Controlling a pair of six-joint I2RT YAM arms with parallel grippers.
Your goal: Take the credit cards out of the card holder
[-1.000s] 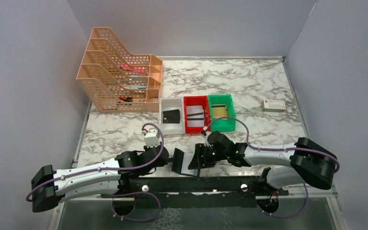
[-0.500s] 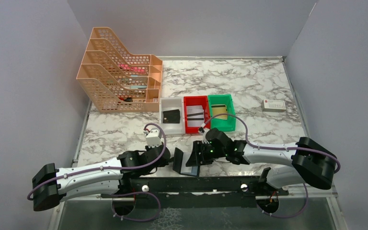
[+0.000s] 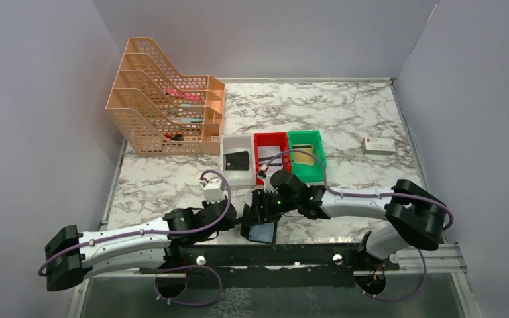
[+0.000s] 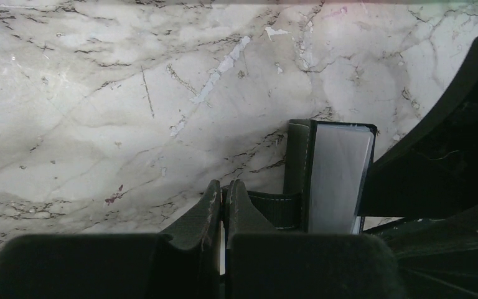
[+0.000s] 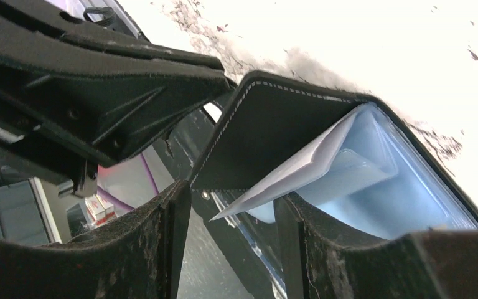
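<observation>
L claw [image 4: 224, 188] clamps card holder [image 4: 339, 174] | R claw [image 5: 231, 198] agape astride edge

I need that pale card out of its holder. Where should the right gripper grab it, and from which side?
Pinch the pale card by its protruding corner, coming from the open mouth of the card holder: that corner juts clear of it, inside the open right gripper.

Lab robot cell, plain grey partition walls [image 3: 33, 99], marble-patterned tabletop [image 3: 344, 106], peach file rack [image 3: 159, 109], small coloured bins [image 3: 308, 174]

Marble table [image 3: 344, 112] — plain grey walls [image 3: 40, 99].
</observation>
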